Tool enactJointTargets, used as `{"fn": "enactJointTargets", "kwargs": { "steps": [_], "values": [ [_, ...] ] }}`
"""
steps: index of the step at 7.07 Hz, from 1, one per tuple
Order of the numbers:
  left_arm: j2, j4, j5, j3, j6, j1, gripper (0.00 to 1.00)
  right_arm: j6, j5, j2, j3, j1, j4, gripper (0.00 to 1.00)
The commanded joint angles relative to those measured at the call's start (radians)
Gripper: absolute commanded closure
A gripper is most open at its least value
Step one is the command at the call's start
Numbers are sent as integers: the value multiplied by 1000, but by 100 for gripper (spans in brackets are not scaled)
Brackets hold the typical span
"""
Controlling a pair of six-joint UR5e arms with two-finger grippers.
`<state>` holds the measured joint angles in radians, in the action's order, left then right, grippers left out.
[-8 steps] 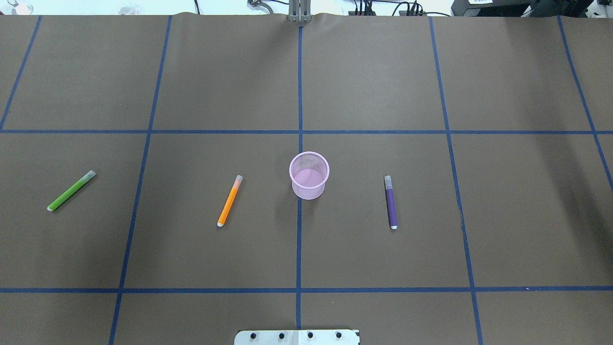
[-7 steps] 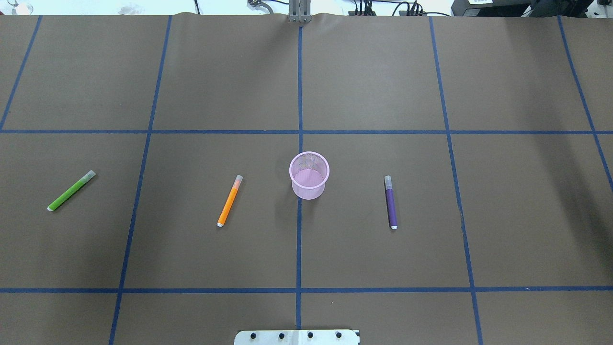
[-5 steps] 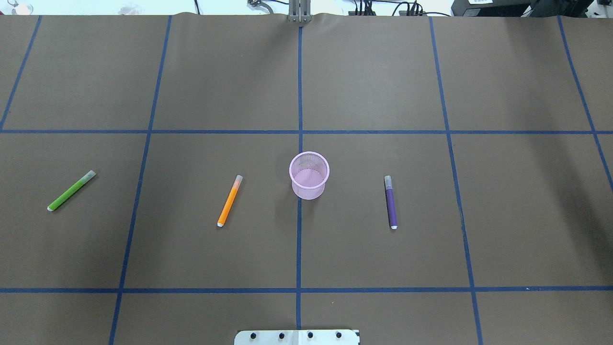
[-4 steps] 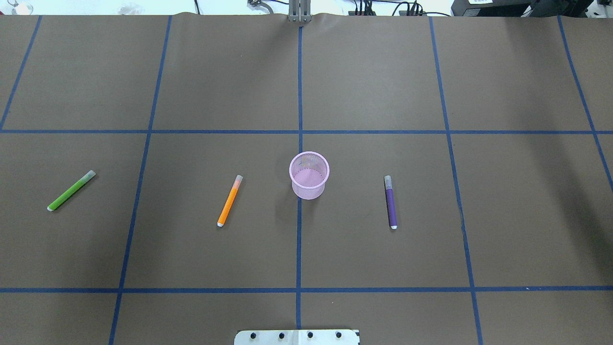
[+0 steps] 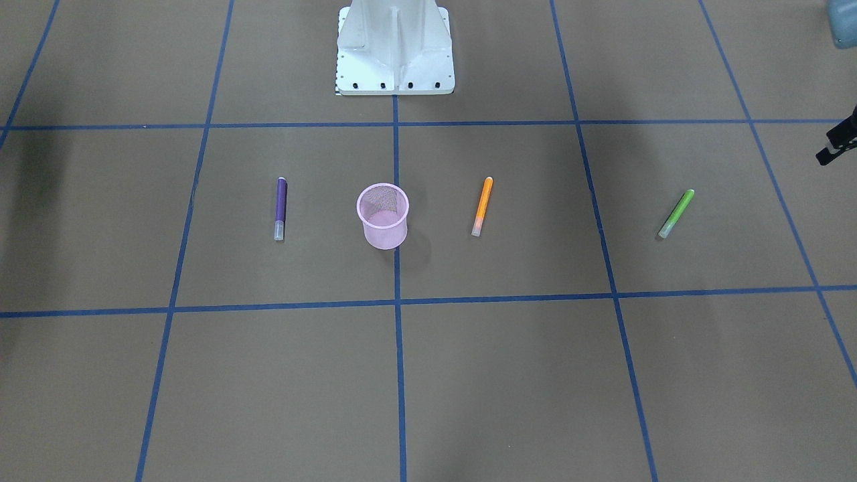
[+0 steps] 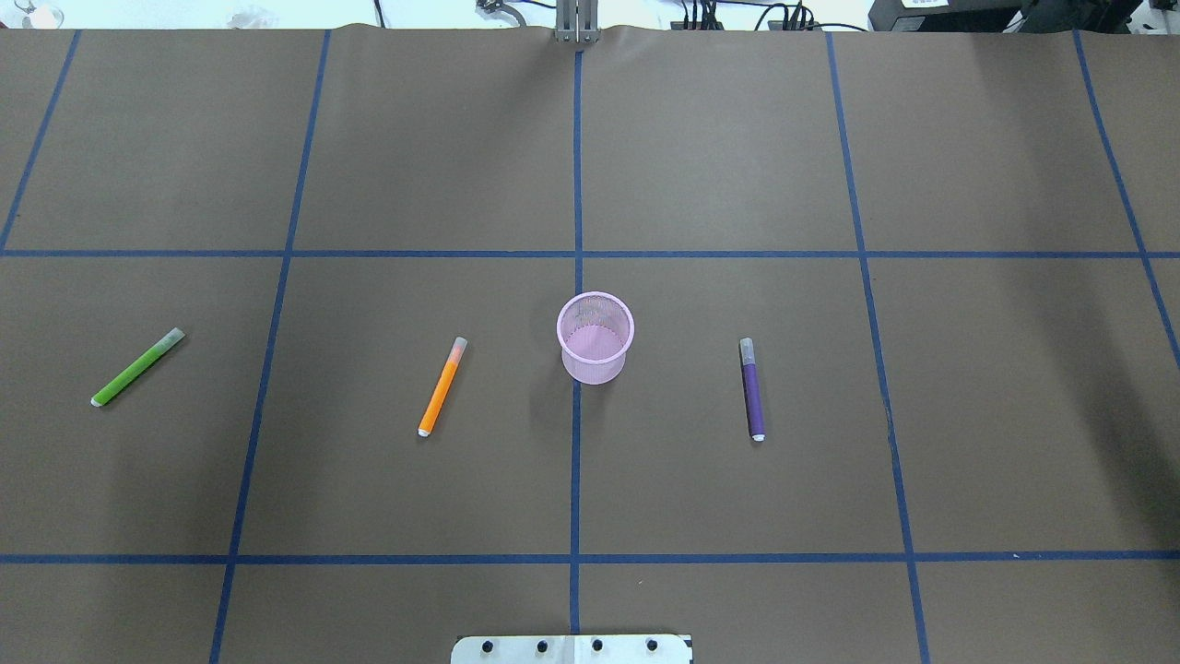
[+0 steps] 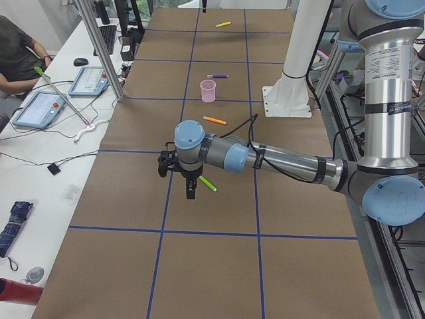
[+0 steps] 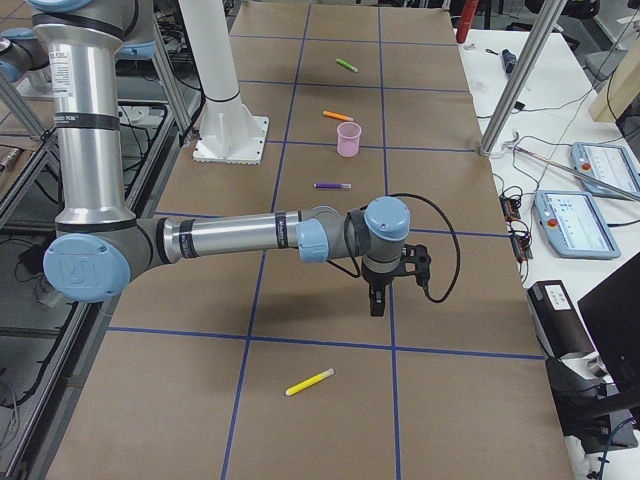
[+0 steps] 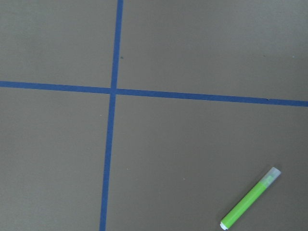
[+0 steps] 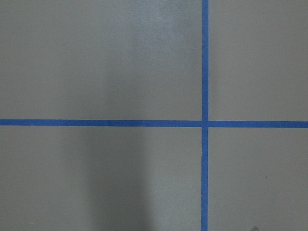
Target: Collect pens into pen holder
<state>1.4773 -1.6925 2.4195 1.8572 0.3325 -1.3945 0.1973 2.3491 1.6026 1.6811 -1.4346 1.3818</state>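
No pen is in the cup yet, so I think the job is right at its start: going to get the first pen. The pink pen holder [image 6: 595,372] stands upright in the middle of the table and looks empty. The orange pen [image 6: 442,386] lies near it on one side and the purple pen [image 6: 752,388] near it on the other. The green pen [image 6: 138,367] lies well apart, toward the robot's left end, and the yellow pen [image 8: 309,382] lies well apart at the right end. The left gripper [image 7: 190,191] hangs over the table close to the green pen, and its wrist camera sees that pen down in a corner. The right gripper [image 8: 376,300] hangs between the purple pen and the yellow one. I cannot tell if the fingers of either one are apart or together. Next, I think the left gripper must move over the green pen, turn so its fingers sit across the pen, go down and pinch it. The pens are thin, round, smooth sticks with pale see-through caps, so they could roll away. The cup is made of wire mesh full of tiny holes, with a solid rim, and gets a bit narrower at the bottom. It looks light and could tip if bumped. The brown paper [image 6: 737,138] on the table is flat and dull, with blue tape lines [image 6: 576,461] making squares.
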Motion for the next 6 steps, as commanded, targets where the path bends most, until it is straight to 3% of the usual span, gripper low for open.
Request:
{"fn": "enactJointTargets", "kwargs": {
  "steps": [1, 2, 3, 5, 6],
  "values": [
    [-2, -70, 12, -4, 11, 54, 0, 13, 7, 75, 5, 35, -119, 1],
    [-2, -70, 9, -4, 13, 58, 0, 1, -8, 95, -1, 39, -125, 1],
    [-2, -75, 12, -4, 13, 63, 0, -31, -80, 102, -36, 42, -125, 1],
    [-2, -78, 10, -4, 13, 65, 0, -380, -103, 71, -189, 42, -121, 2],
    [-2, -78, 12, -3, 13, 65, 0, -403, -102, 44, -245, 43, -121, 4]
  ]
}}
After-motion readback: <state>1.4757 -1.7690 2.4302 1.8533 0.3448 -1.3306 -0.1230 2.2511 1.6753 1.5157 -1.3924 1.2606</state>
